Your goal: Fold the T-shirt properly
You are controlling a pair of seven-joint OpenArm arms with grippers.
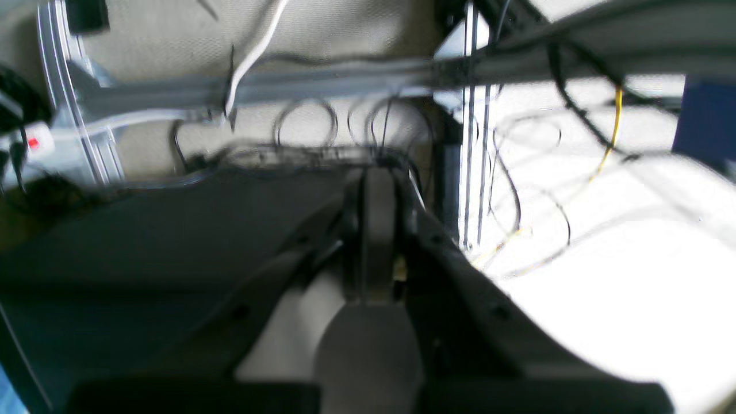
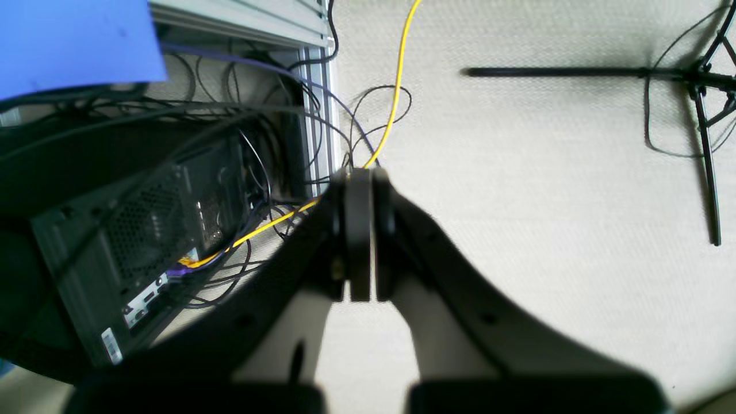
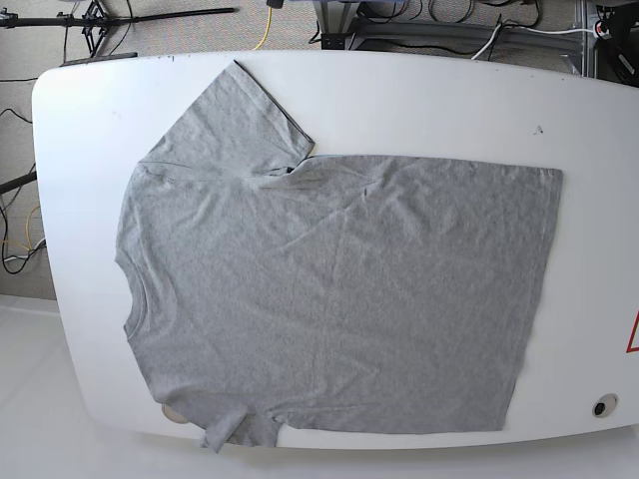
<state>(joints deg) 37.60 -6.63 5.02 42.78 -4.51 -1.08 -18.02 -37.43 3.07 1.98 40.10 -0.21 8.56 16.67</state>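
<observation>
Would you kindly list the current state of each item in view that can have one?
T-shirt: unfolded, spread flat on the table, neck toward the base view's left; far sleeve laid out flat, near sleeve bunched at the table's front edge.
Left gripper: shut, holding nothing, off the table above the floor cables.
Right gripper: shut, holding nothing, above the floor beside the computer case.
Table: white, carrying the shirt.

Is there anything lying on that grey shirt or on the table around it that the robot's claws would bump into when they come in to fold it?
Nothing visible does. The T-shirt lies flat on the white table with nothing on top of it. Neither arm appears in the base view.
</observation>
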